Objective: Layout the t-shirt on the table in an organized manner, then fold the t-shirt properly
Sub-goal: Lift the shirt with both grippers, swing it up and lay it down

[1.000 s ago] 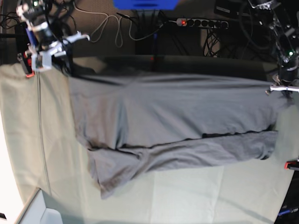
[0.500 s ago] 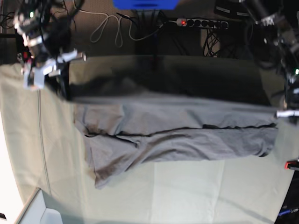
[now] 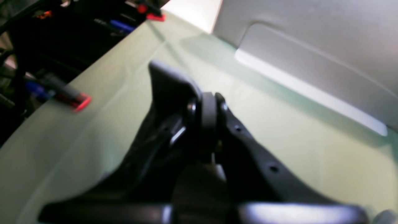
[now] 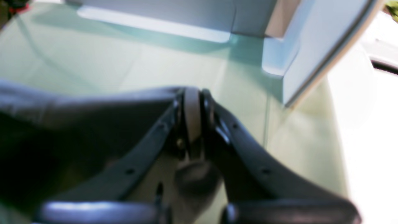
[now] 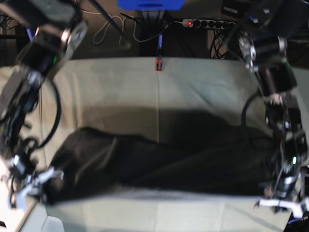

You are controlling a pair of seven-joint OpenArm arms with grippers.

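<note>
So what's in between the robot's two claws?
The t-shirt hangs stretched between the right gripper and the left gripper, each pinching one end, above the table. The base view shows it.

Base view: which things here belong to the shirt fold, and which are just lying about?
Job:
t-shirt, stretched between both hands
table
left hand, shut on t-shirt
right hand, shut on t-shirt

Lying about:
red clamp
power strip
white cable

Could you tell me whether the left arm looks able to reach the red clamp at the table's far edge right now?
Probably not: the left gripper is shut on the t-shirt at the near edge, far from the red clamp.
</note>
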